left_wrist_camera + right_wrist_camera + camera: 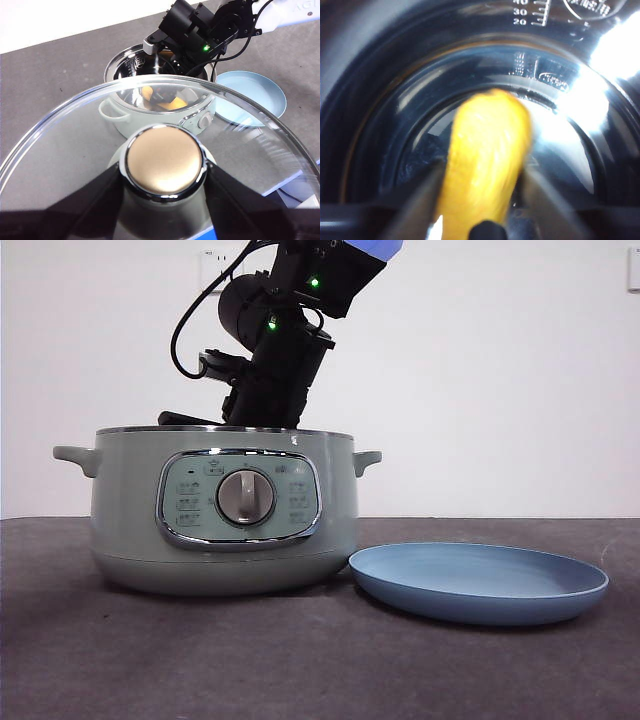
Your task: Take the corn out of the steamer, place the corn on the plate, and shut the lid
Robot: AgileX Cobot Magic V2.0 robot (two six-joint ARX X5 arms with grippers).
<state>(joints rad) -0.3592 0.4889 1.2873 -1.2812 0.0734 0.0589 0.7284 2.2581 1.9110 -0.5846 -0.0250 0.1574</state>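
We see the short yellow-orange corn cob (485, 165) inside the round sage-green steamer pot (225, 515), down in its shiny metal bowl. R gripper (482, 210) is in the pot w/ its black fingers (417, 200) pinching the cob on both sides. L gripper (164, 172) holds the domed glass lid (250, 120) above and apart from the pot, fingers (75, 200) clamped on its round knob. Shallow light-blue plate (480, 585) sits on the dark counter (300, 660) just beside the pot.

Corn (485, 160) yellow-orange; steamer (120, 510) sage-green, chrome panel; plate (480, 585) light blue; lid (75, 130) clear glass.
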